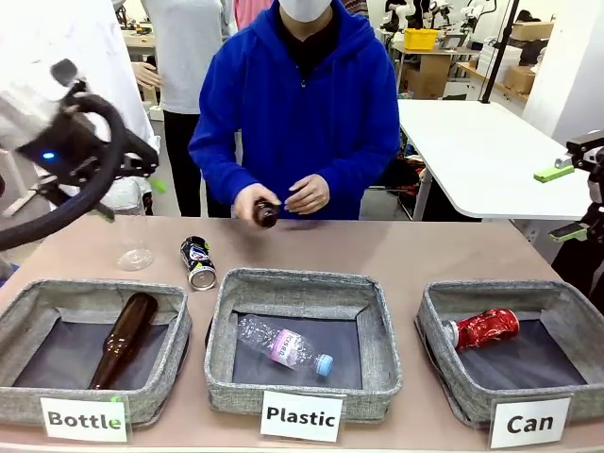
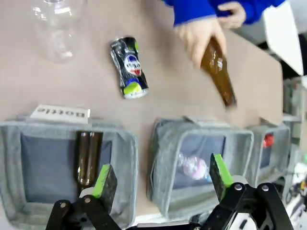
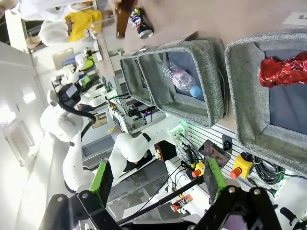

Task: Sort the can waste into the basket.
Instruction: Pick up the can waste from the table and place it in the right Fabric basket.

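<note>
Three grey woven baskets line the near edge of the table (image 1: 396,250), each with a white label in front. On the right, the Can basket (image 1: 500,288) holds the red can (image 1: 483,328), crumpled and lying on its side toward the left of the dark lining. The Plastic basket (image 1: 302,280) in the middle has a clear plastic bottle (image 1: 283,346) with a blue cap lying in it. The Bottle basket (image 1: 94,288) on the left has a brown glass bottle (image 1: 125,338) lying slantwise.

The dark can (image 1: 197,262) is out on the bare table, on its side, just beyond the gap between the Bottle and Plastic baskets. A see-through bottle (image 1: 134,247) sits close to its left. Across the table a person in a blue top grips a second brown bottle (image 1: 265,213) in one hand (image 1: 250,200).

The left gripper (image 2: 161,171) hangs raised over the left side of the table, fingers spread wide with nothing between them. The right gripper (image 3: 158,173) is off past the table's right end, likewise spread and empty.
</note>
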`<state>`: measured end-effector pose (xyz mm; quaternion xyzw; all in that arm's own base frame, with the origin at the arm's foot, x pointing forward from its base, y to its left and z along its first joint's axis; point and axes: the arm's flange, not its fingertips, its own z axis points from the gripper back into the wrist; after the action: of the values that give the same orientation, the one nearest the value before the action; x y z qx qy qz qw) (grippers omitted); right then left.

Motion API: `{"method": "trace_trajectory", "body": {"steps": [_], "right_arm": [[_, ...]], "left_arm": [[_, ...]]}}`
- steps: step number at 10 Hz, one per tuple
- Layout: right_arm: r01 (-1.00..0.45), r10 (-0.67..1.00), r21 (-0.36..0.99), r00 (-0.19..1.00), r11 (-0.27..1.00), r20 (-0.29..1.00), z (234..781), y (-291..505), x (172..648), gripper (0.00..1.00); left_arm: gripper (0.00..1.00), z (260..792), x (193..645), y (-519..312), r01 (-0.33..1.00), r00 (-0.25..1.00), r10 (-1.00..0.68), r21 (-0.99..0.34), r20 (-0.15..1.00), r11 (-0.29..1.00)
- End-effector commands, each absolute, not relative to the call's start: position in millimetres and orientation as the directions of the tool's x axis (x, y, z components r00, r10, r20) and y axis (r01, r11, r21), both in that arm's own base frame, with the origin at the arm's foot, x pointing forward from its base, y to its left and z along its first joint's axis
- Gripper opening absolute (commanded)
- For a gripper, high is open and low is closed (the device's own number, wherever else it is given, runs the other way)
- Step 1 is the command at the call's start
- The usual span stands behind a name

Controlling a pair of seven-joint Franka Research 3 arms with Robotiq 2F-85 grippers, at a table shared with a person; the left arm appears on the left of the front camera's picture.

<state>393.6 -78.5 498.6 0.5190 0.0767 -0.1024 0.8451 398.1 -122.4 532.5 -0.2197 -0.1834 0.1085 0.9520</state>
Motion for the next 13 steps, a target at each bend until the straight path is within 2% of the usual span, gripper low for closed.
{"method": "trace_trajectory", "body": {"steps": [1,3,5,6,8,10,13], "right_arm": [[0.238,-0.080,0.864,0.971,0.443,-0.227,500.9,-81.3,392.3,1.00],[0.238,-0.080,0.864,0.971,0.443,-0.227,500.9,-81.3,392.3,1.00],[0.238,-0.080,0.864,0.971,0.443,-0.227,500.9,-81.3,392.3,1.00],[0.238,-0.080,0.864,0.971,0.443,-0.227,500.9,-81.3,392.3,1.00],[0.238,-0.080,0.864,0.971,0.443,-0.227,500.9,-81.3,392.3,1.00],[0.238,-0.080,0.864,0.971,0.443,-0.227,500.9,-81.3,392.3,1.00],[0.238,-0.080,0.864,0.971,0.443,-0.227,500.9,-81.3,392.3,1.00]], "left_arm": [[1.00,534.1,437.5,-135.6,-0.191,0.926,0.303,-0.413,0.227,0.891],[1.00,557.2,418.3,-70.9,-0.123,0.967,0.221,-0.536,0.123,0.835],[1.00,589.3,375.6,45.7,-0.073,0.969,0.215,-0.686,0.123,0.724],[1.00,595.1,342.0,113.9,-0.037,0.967,0.219,-0.783,0.128,0.621],[1.00,579.9,312.2,190.5,-0.067,0.952,0.294,-0.878,0.086,0.473],[1.00,542.7,295.1,227.7,-0.067,0.948,0.316,-0.934,0.050,0.351],[1.00,516.3,285.6,246.4,-0.052,0.950,0.310,-0.959,0.039,0.280]]}}
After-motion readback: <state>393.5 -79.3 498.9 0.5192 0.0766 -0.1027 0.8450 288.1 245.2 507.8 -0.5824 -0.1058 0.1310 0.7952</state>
